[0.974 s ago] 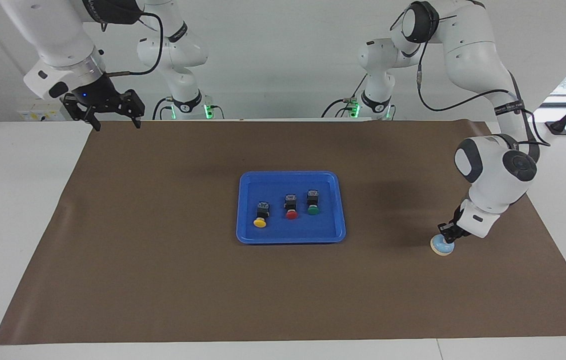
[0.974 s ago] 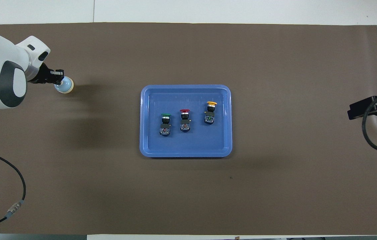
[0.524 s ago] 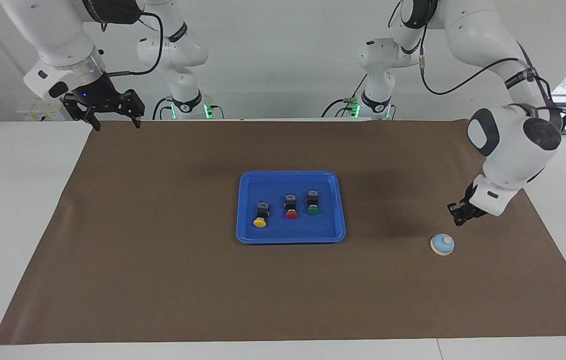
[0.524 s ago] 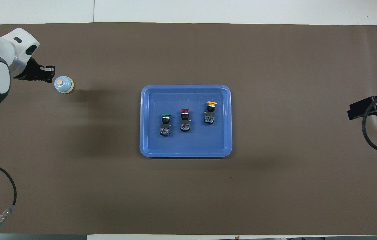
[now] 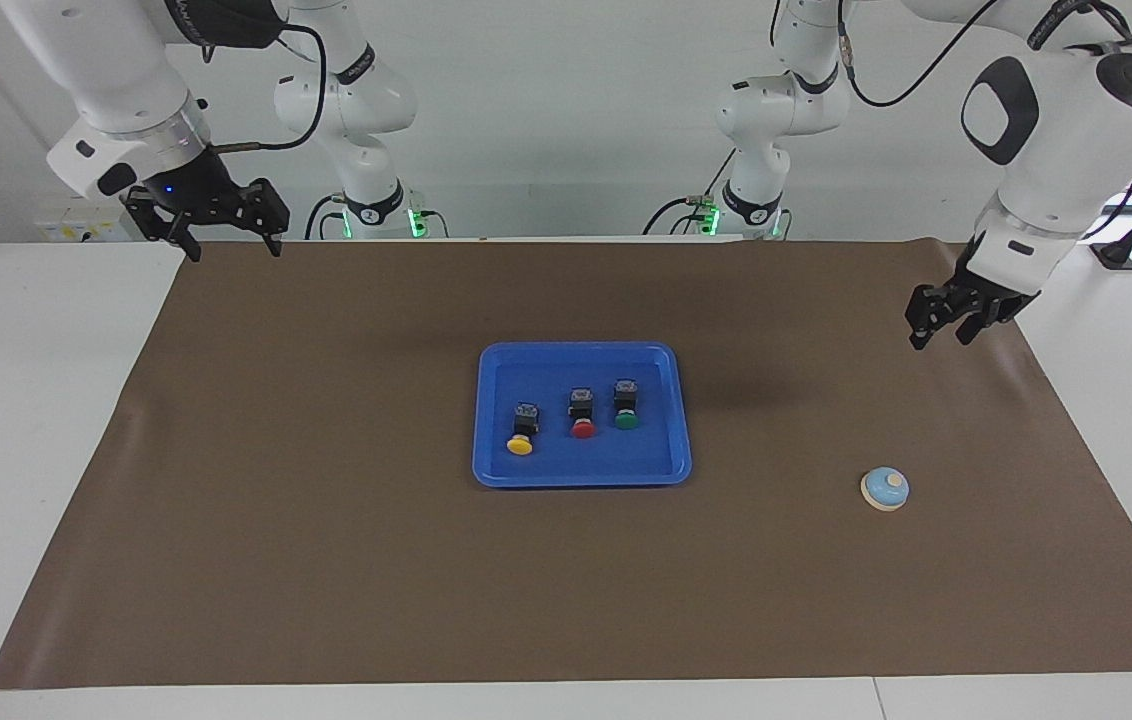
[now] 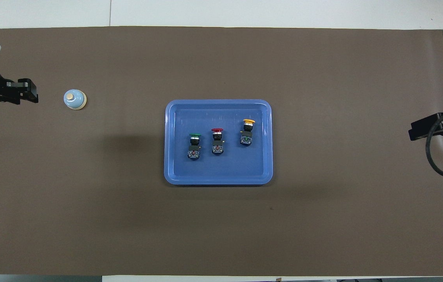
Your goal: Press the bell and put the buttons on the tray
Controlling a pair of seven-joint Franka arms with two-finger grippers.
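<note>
The bell stands alone on the brown mat toward the left arm's end, and it also shows in the overhead view. The blue tray lies at the mat's middle. On it lie the green button, the red button and the yellow button, side by side. My left gripper is open and empty, raised over the mat, apart from the bell. My right gripper is open and empty, and waits over the middle of the mat's edge at the right arm's end.
The brown mat covers most of the white table. A black cable hangs by the right gripper in the overhead view.
My left gripper has lifted off the bell and drawn back upward toward the robots. The bell, the tray, the buttons and the right arm have not moved.
</note>
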